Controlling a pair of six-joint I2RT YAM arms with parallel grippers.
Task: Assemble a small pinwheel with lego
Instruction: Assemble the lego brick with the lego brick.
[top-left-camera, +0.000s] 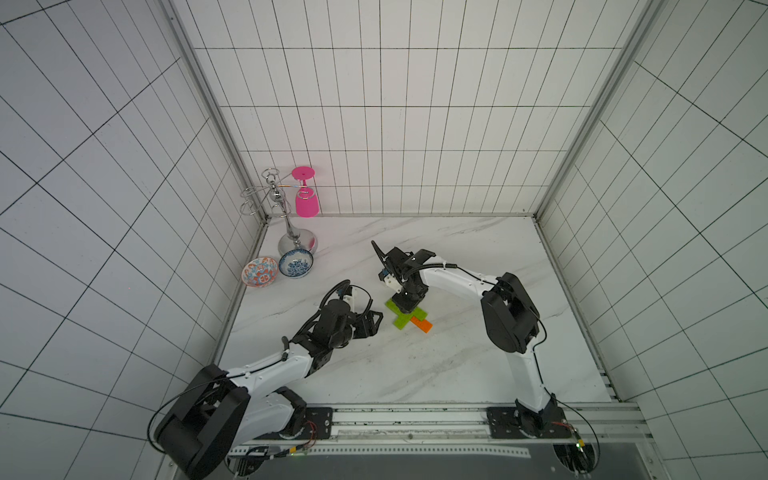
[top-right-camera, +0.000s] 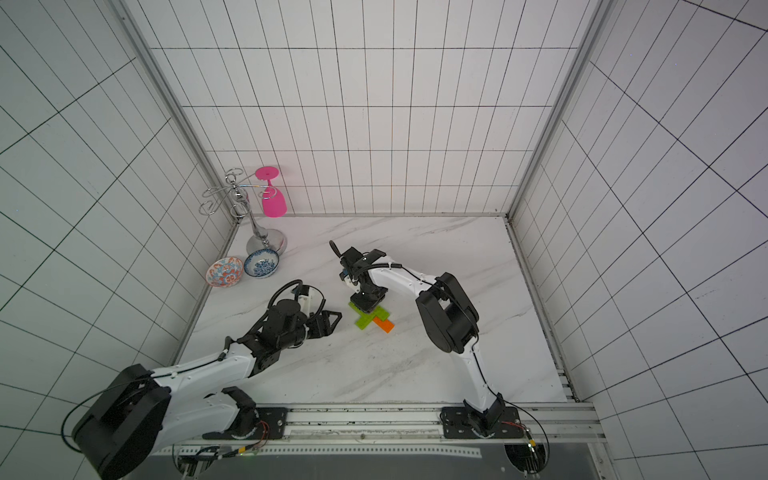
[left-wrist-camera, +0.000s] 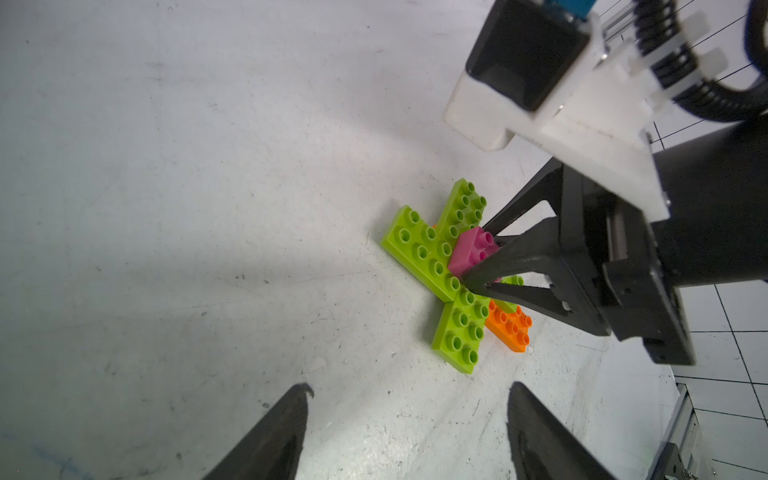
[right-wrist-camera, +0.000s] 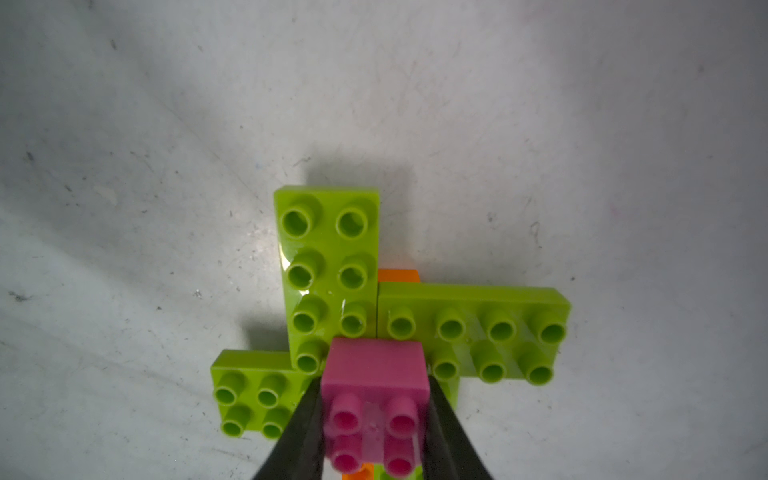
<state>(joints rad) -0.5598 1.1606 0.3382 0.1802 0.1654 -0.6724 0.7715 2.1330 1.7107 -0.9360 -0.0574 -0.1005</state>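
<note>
The pinwheel (top-left-camera: 400, 320) (top-right-camera: 362, 320) lies flat mid-table: lime-green lego bricks (left-wrist-camera: 424, 245) (right-wrist-camera: 330, 266) form a cross over an orange brick (top-left-camera: 422, 326) (left-wrist-camera: 510, 328). A pink square brick (left-wrist-camera: 469, 249) (right-wrist-camera: 376, 374) sits at the cross's centre. My right gripper (right-wrist-camera: 374, 386) (left-wrist-camera: 482, 251) (top-left-camera: 405, 306) points down and is shut on that pink brick, one finger on each side. My left gripper (left-wrist-camera: 410, 386) (top-left-camera: 376, 322) (top-right-camera: 334, 320) hovers just left of the cross, open and empty.
At the back left stand a metal glass rack (top-left-camera: 286, 224) with a pink goblet (top-left-camera: 306, 203) hanging on it, and two patterned bowls (top-left-camera: 260, 272) (top-left-camera: 296, 263). Tiled walls close three sides. The arms' mounting rail (top-left-camera: 415, 415) runs along the front edge.
</note>
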